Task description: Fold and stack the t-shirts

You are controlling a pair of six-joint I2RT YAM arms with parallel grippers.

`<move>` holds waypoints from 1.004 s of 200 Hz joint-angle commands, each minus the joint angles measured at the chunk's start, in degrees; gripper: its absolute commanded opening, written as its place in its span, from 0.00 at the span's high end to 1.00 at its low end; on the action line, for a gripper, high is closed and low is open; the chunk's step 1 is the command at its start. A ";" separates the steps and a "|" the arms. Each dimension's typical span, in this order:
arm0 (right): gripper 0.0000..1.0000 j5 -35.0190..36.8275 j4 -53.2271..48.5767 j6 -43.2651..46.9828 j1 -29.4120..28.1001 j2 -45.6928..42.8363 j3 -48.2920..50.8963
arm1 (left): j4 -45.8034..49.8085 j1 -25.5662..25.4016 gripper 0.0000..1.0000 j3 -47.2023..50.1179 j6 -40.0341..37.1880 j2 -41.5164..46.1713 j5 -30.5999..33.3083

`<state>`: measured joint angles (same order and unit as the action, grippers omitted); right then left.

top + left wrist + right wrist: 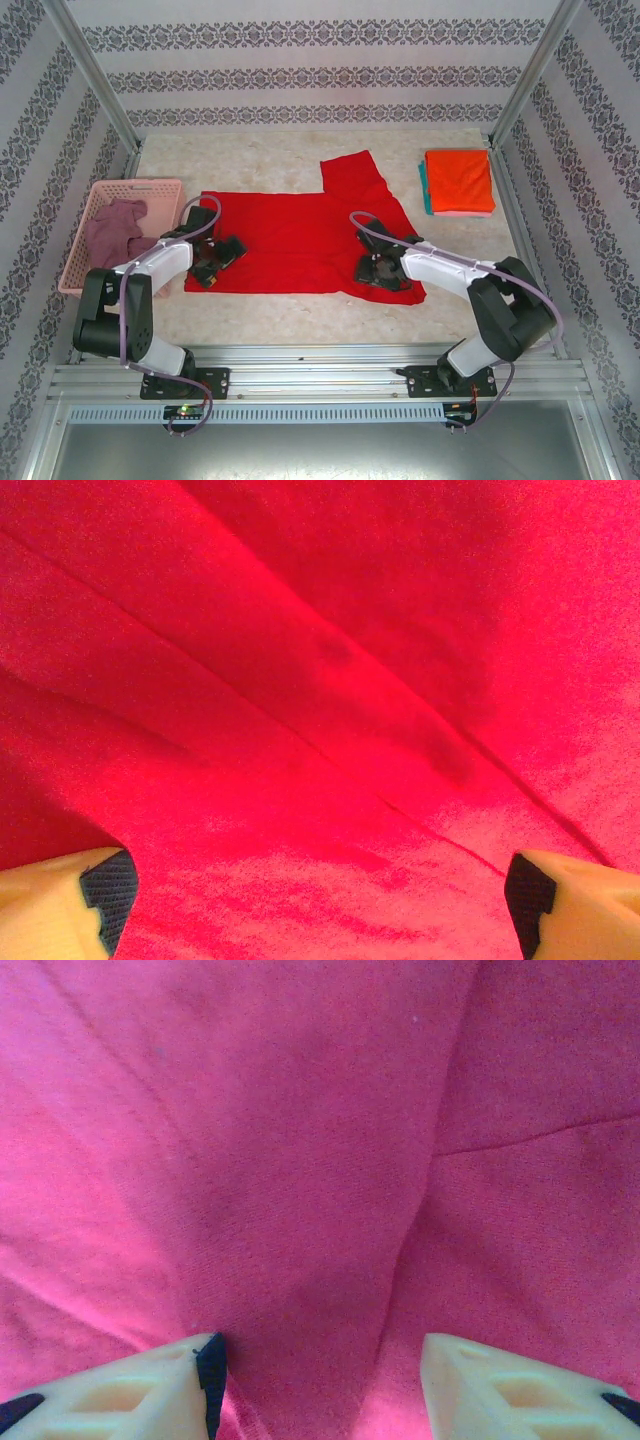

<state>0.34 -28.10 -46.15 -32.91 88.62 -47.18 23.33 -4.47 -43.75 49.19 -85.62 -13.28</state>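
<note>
From above, the red t-shirt [290, 240] lies spread on the counter [260, 160], the orange t-shirt [459, 180] folded at far right. The wrist views add its creases: left fingers [60, 900] stand wide apart, right fingers [120, 1390] parted astride a fold.

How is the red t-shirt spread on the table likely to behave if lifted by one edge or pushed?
Probably floppy: the red t-shirt lies flat on the table, so a lifted edge would likely sag. Pushed, it would probably bunch rather than slide whole; soft creases already cross it. It looks thin, so likely light.
</note>
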 commanded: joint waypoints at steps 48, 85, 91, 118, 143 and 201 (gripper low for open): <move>0.35 -0.73 0.02 0.52 6.96 0.69 2.89 | 2.24 2.45 0.03 -0.14 -4.12 -0.99 1.87; 0.34 -0.03 -0.64 3.37 7.02 -4.20 -0.23 | 8.05 2.00 0.02 -4.82 -7.50 3.10 6.75; 0.34 0.25 -0.14 3.73 7.15 -4.84 -0.80 | 8.44 1.57 0.02 -5.74 -7.93 3.63 6.85; 0.34 0.95 4.72 6.30 10.01 -2.24 -5.70 | 7.79 -0.60 0.02 -9.50 -8.66 3.52 5.46; 0.35 -0.30 3.79 9.75 11.72 9.37 -17.49 | 4.46 -0.97 0.01 -11.24 -7.99 1.43 2.31; 0.36 -5.04 -7.93 18.16 12.74 28.09 -36.74 | 1.95 -0.98 0.01 -13.23 -7.45 -1.77 0.92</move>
<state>-2.66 -26.89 -34.13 -20.95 112.12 -79.15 27.22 -4.93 -56.07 42.22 -87.05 -11.03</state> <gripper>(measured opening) 0.642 0.988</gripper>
